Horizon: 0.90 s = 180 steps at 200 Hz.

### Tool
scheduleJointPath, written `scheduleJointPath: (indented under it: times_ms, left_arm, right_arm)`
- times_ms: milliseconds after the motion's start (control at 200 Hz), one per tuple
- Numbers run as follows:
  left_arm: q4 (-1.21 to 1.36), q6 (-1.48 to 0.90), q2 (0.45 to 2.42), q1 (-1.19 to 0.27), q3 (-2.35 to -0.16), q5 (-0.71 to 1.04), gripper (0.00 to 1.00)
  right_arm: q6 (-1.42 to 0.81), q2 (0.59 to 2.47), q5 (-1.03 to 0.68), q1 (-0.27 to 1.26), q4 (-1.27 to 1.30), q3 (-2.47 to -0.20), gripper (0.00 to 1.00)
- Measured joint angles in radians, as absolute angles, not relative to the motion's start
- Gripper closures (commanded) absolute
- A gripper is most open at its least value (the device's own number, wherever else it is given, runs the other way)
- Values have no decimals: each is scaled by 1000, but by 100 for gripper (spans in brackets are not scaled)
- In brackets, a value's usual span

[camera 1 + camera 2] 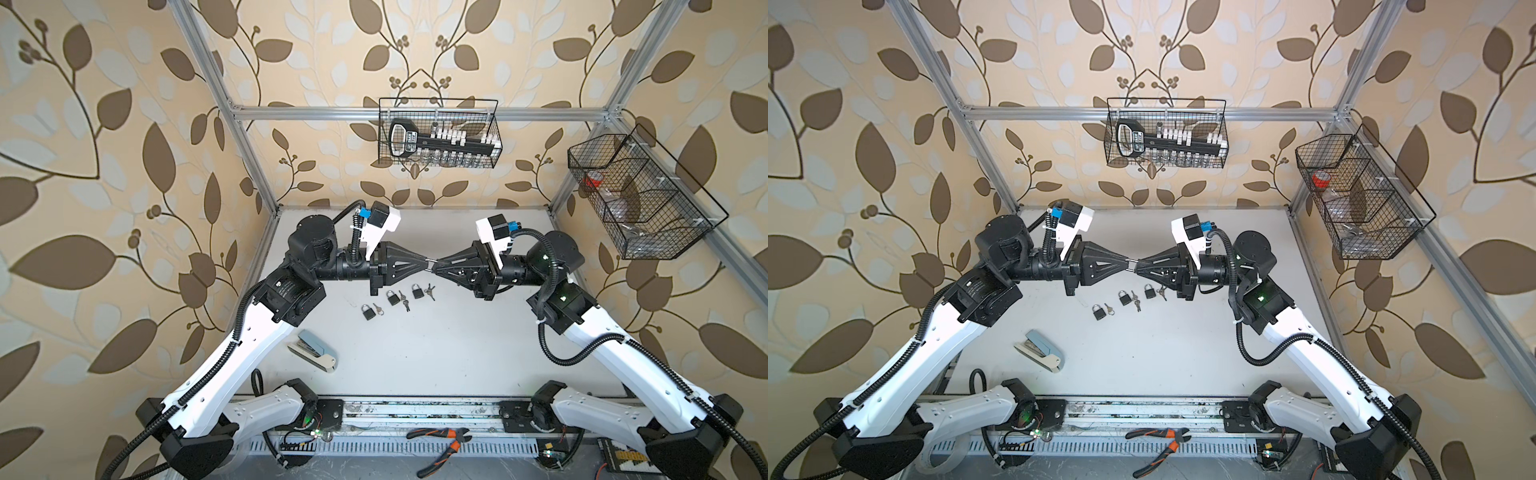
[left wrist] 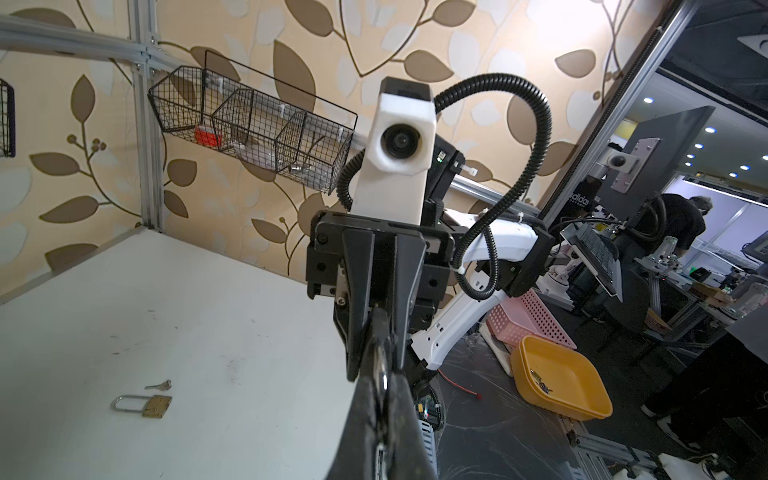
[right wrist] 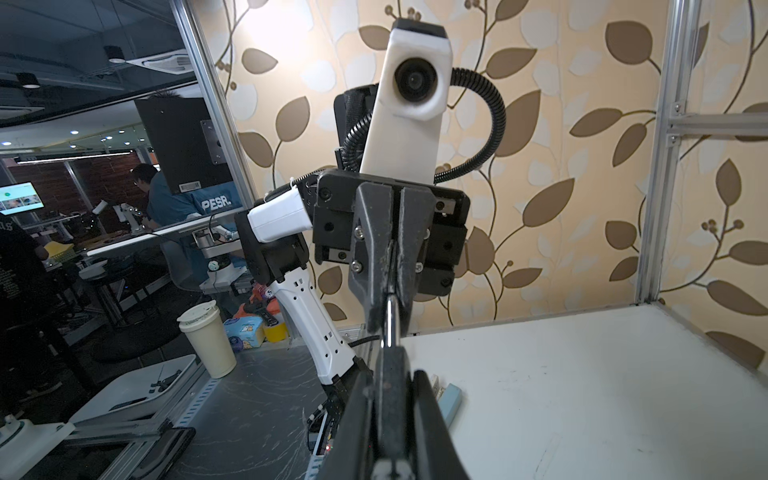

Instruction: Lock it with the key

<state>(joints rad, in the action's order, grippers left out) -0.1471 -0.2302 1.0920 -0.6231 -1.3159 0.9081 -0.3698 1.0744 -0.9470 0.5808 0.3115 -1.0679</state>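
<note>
A padlock hangs in mid-air between my two grippers, which meet tip to tip above the table in both top views. My right gripper (image 1: 437,263) (image 3: 392,374) is shut on the padlock's dark body (image 3: 390,399). The silver shackle (image 1: 432,261) (image 1: 1133,261) (image 3: 390,320) runs across to my left gripper (image 1: 428,260) (image 2: 382,386), which is shut on it. Small keys (image 1: 377,308) (image 1: 404,301) lie on the table beside other padlocks (image 1: 367,311) (image 1: 391,297) (image 1: 417,291). No key shows on the held padlock.
A brass padlock (image 2: 143,405) with a key (image 2: 158,385) lies on the white table (image 1: 436,353). A blue-grey stapler (image 1: 313,351) sits front left. Pliers (image 1: 440,444) rest beyond the front rail. Wire baskets (image 1: 438,133) (image 1: 640,195) hang on the back and right frames.
</note>
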Motion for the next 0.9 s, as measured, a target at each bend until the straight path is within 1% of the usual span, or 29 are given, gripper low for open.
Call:
scheduleJointPath:
  times_ms: [160, 290, 550, 900]
  left_arm:
    - [-134, -216, 1072, -651, -1313, 867, 100]
    - [-130, -214, 1063, -646, -1286, 853, 100]
    - [-131, -217, 1061, -620, -1256, 857, 100]
    - [-169, -220, 1061, -594, -1256, 890, 100]
  right_arm:
    - [-381, 1043, -941, 577, 336, -1056, 100]
    - [-414, 1018, -944, 541, 357, -1015, 100]
    - [-452, 1021, -954, 521, 348, -997, 100]
    - [-429, 1033, -971, 523, 317, -999, 100]
